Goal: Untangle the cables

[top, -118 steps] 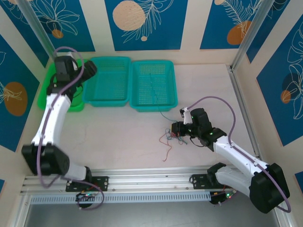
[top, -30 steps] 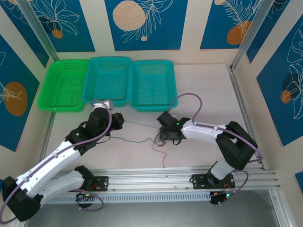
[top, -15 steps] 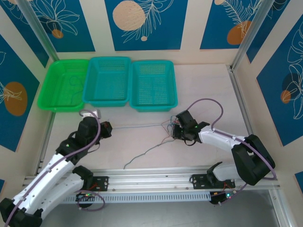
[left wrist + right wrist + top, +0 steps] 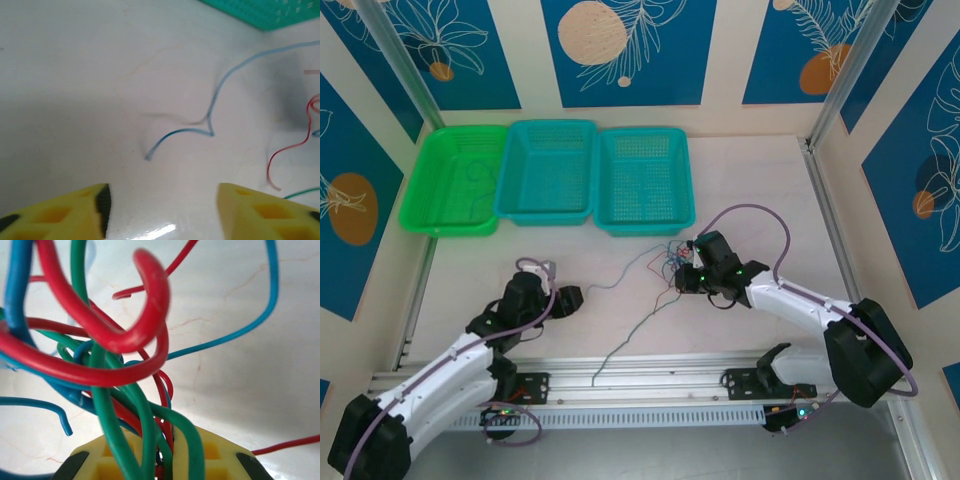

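A knot of thin red, blue and green cables (image 4: 672,262) sits mid-table, held up by my right gripper (image 4: 686,277), which is shut on the bundle of cables (image 4: 135,405). One blue cable (image 4: 625,267) trails left from the knot across the table; its free end (image 4: 150,156) lies loose just ahead of my left gripper (image 4: 162,210). The left gripper (image 4: 572,297) stands open with nothing between its yellow fingers (image 4: 75,210). A dark green cable (image 4: 630,335) runs from the knot down toward the front rail. A red cable (image 4: 287,150) curls at the right of the left wrist view.
Three mesh baskets line the back: a green basket (image 4: 438,215), a teal basket (image 4: 518,212) and another teal basket (image 4: 620,225), only the green one with a thin wire inside. An aluminium rail (image 4: 640,375) runs along the front edge. Bare table lies between the arms.
The left gripper has let go of the blue cable and moved down and right toward the front. The blue cable has gone slack. The right gripper has lowered the knot.
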`<state>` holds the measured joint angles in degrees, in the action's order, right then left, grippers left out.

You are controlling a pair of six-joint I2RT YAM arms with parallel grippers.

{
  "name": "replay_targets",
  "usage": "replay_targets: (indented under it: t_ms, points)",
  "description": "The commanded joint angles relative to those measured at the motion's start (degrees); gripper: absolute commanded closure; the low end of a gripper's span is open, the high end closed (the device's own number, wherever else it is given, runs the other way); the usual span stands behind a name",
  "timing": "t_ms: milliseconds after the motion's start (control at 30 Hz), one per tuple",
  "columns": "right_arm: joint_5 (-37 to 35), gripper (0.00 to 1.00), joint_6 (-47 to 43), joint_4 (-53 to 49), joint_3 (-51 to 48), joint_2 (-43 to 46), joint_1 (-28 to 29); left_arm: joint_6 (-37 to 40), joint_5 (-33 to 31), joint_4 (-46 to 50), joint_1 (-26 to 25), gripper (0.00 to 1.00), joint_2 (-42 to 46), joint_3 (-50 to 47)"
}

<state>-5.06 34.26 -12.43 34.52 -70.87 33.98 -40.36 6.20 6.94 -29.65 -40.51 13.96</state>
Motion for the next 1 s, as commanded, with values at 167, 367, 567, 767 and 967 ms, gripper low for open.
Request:
replay_targets:
  t_ms: [167,367,567,767,967]
  points:
    - [5.1,1.00,-6.8,-2.0,4.0,0.4,1.4,16.5,7.2,-0.3,-0.4,0.37,-0.6,13.0]
    - [7.8,1.00,-9.9,-2.6,4.6,2.6,1.7,33.3,3.4,-5.8,-6.5,0.38,-13.1,15.9]
    - [11.8,1.00,-11.8,-0.8,3.6,6.7,1.8,43.0,12.4,-28.5,-10.1,0.32,-27.3,12.1]
    - [12.6,1.00,-11.5,-1.4,4.3,7.9,1.9,41.7,17.8,-36.7,-10.1,0.32,-40.3,15.5]
    - [13.0,1.00,-11.3,-1.0,4.5,7.8,2.1,34.8,19.5,-49.5,-10.1,0.32,-48.3,16.2]
